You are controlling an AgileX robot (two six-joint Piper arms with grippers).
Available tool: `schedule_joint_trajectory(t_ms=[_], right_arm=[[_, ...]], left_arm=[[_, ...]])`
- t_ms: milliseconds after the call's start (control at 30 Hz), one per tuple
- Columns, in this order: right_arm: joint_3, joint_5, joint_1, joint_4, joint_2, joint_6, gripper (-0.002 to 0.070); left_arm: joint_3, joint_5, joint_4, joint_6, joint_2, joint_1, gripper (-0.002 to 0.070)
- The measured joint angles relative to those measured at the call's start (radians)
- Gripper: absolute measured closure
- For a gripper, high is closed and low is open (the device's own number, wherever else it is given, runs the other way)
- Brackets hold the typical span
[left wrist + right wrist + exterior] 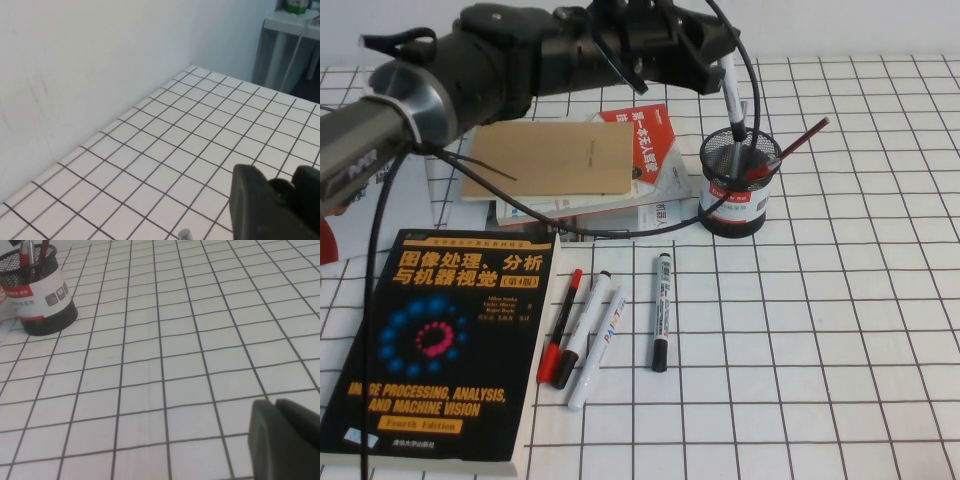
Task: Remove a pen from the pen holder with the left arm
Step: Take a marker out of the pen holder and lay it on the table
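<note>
**High view.** The left arm reaches from the robot's left across the far side of the surface. Its wrist is turned so that the left hand hangs above the pen holder. The left hand is closed to a narrow gap on the upper end of a white pen with a dark lower end. The pen stands nearly upright, with its lower tip at the mouth of the black mesh pen holder. A red stick leans out of the holder toward the robot's right. Four markers lie side by side on the surface, nearer the robot. A black textbook lies to their left, and a stack of books lies just beside the holder.

**Left wrist view.** The dark fingers of the left hand appear at the frame's edge, over the bare tiled surface and a white wall. The grip on the pen cannot be made out here; only the high view shows it.

**Right wrist view.** The right hand hangs low over the tiled surface, well apart from the pen holder. Its two dark fingers lie together with only a seam between them and hold nothing. This view alone shows the right hand. It also shows the holder's white label and the pens standing in the holder.
</note>
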Motion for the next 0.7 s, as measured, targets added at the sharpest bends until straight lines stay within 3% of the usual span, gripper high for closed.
schedule_joint_trajectory(t_ms=[133,233,367,533,700], right_arm=[[0.000,0.000,0.000,0.000,0.000,0.000,0.0693],[0.000,0.000,0.000,0.000,0.000,0.000,0.0692],[0.000,0.000,0.000,0.000,0.000,0.000,0.0693],[0.000,0.000,0.000,0.000,0.000,0.000,0.0693],[0.000,0.000,0.000,0.000,0.000,0.000,0.0692]], left_arm=[[0.000,0.002,0.135,-0.074,-0.078,0.000,0.0554],[0.000,0.011,0.309,-0.200,-0.154,0.000,0.0554],[-0.004,0.056,0.632,-0.464,-0.245,-0.006,0.0554],[-0.004,0.234,1.088,-0.908,-0.301,-0.021,0.0554],[-0.004,0.459,1.332,-1.188,-0.290,-0.021,0.0554]])
